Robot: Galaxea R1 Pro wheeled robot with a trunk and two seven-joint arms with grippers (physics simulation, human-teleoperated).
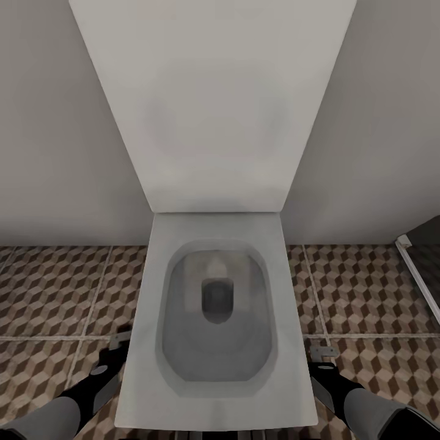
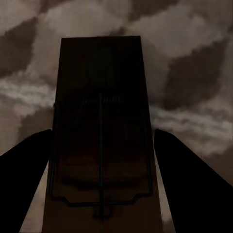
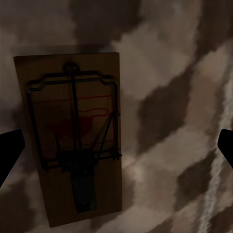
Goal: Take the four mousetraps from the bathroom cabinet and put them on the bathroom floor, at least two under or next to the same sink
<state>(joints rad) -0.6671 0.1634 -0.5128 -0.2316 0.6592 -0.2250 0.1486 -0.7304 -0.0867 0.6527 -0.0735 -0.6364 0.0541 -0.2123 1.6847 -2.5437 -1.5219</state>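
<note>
Facing a toilet [image 1: 217, 318], we see the left tool [image 1: 113, 354] at 7 o'clock clenched on one mousetrap [image 2: 99, 141]. The right tool [image 1: 321, 357] at 5 o'clock hangs released over another mousetrap [image 3: 73, 136] lying on the bathroom floor [image 1: 55, 293]. We judge these boards light, stiff and thin; pinch the long wooden edges, clear of the wire.

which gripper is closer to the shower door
Right. The right gripper is low beside the toilet on the side where the shower door stands; the left gripper is across the toilet, far from it.
</note>
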